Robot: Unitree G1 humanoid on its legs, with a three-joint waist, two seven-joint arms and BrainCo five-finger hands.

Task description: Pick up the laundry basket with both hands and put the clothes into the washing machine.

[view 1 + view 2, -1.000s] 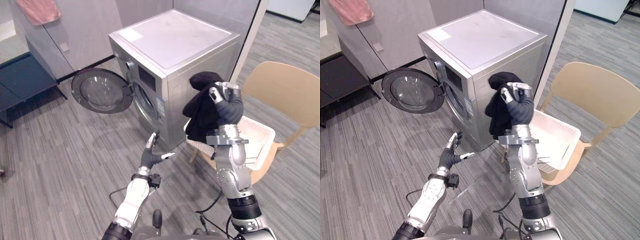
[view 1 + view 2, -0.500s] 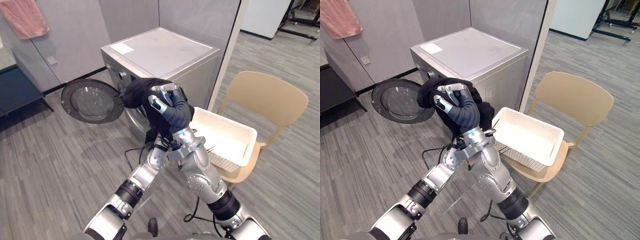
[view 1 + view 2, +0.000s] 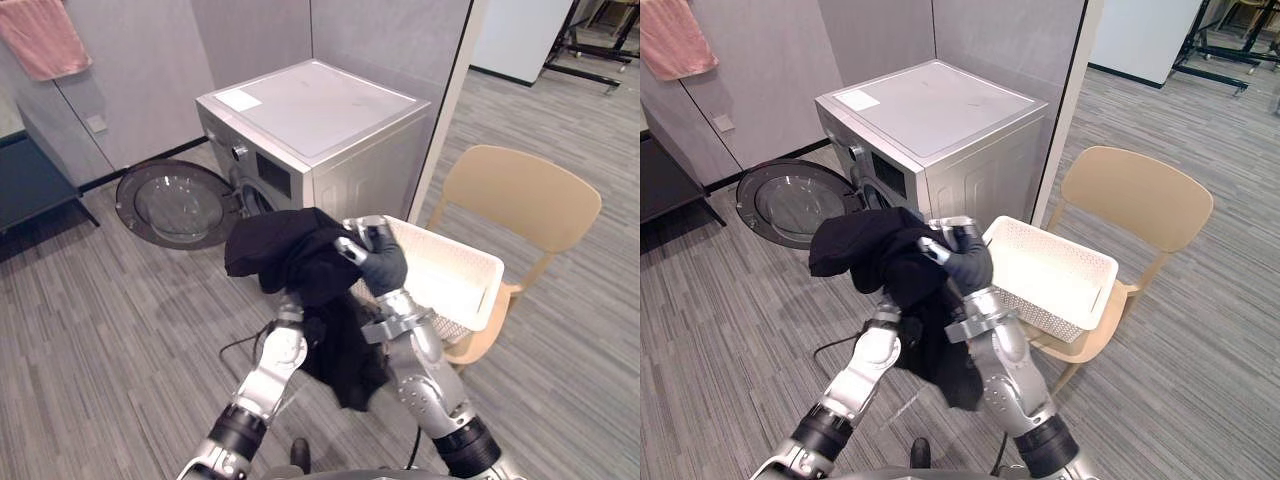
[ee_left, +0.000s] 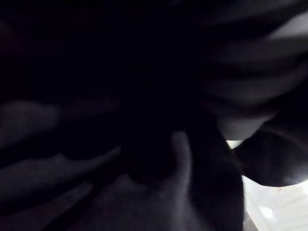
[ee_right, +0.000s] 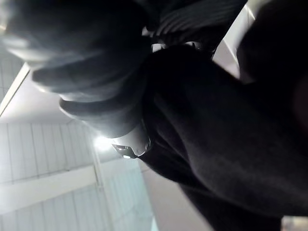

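A black garment (image 3: 285, 255) hangs in front of me, bunched on top with a long tail drooping toward the floor. My right hand (image 3: 380, 268) is at its upper right edge, fingers bent over the cloth. My left arm rises from below into the hanging cloth, where my left hand (image 4: 180, 154) is buried in dark folds and curled into them. The white laundry basket (image 3: 470, 262) sits on a beige chair (image 3: 525, 195) to the right, clear of both hands. The silver washing machine (image 3: 320, 110) stands behind the garment, its round door (image 3: 172, 205) swung open to the left.
A grey partition wall runs behind the machine. A pink towel (image 3: 45, 35) hangs at the far left above a dark bench (image 3: 30, 180). Striped grey floor lies open to the left of the door and in front of me.
My right hand has carried the garment from beside the machine down to my front. My left hand, open and apart a second ago, has gone up into the cloth and curled shut.
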